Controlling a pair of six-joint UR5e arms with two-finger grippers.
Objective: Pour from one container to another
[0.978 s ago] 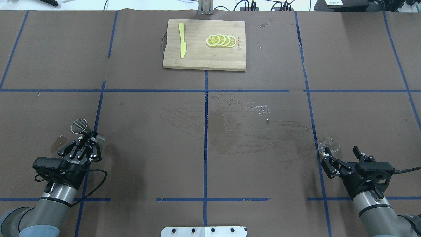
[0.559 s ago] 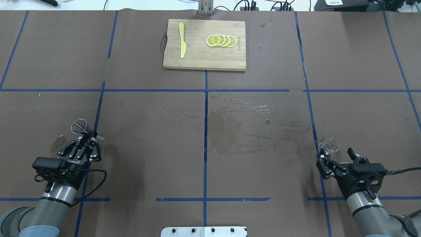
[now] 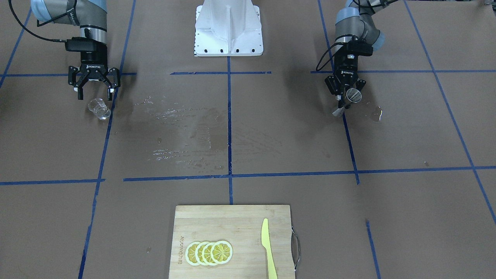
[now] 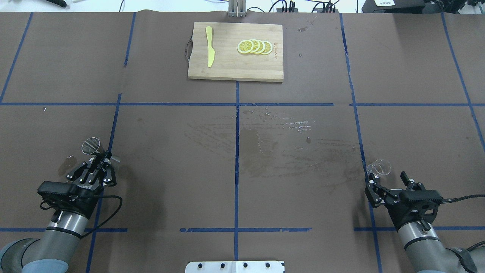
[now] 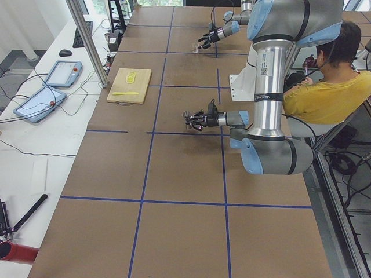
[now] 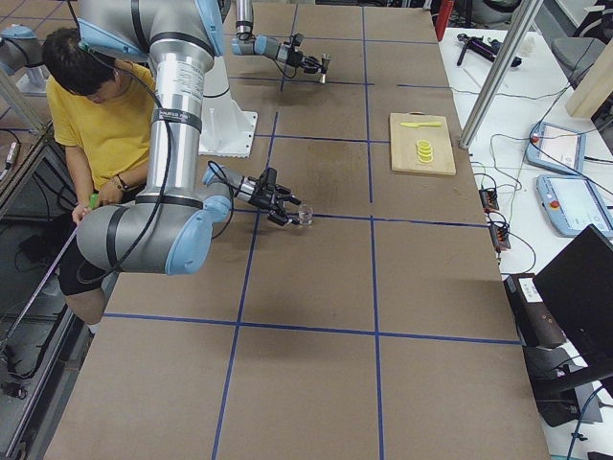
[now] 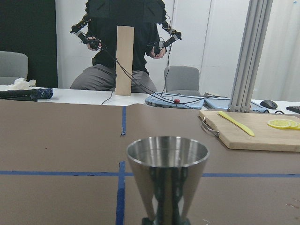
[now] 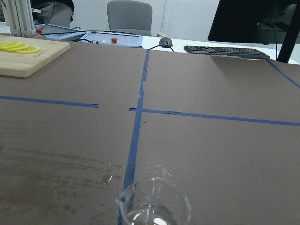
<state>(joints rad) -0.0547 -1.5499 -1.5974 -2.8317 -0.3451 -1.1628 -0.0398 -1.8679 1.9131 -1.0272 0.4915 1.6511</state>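
The steel jigger (image 4: 91, 145) is pinched at its narrow waist by my left gripper (image 4: 107, 158), which is shut on it at the table's near left. In the left wrist view the jigger (image 7: 167, 172) fills the lower centre, open mouth up. From the front the jigger (image 3: 353, 95) shows its rim, with the left gripper (image 3: 344, 93) behind it. The clear glass cup (image 4: 380, 167) stands on the table at the near right with a little liquid in it (image 8: 154, 209). My right gripper (image 4: 387, 177) is open just behind the cup, not touching it (image 3: 99, 108).
A wooden cutting board (image 4: 227, 72) at the far centre carries lemon slices (image 4: 254, 46) and a yellow knife (image 4: 209, 51). Wet smears (image 4: 273, 132) mark the table's middle, and a small puddle (image 4: 66, 163) lies beside the left gripper. A seated person (image 5: 330, 87) is by the robot base.
My right gripper has hardly moved, still just behind the glass cup, and stays open. The cup stays put. The left arm and jigger have not moved.
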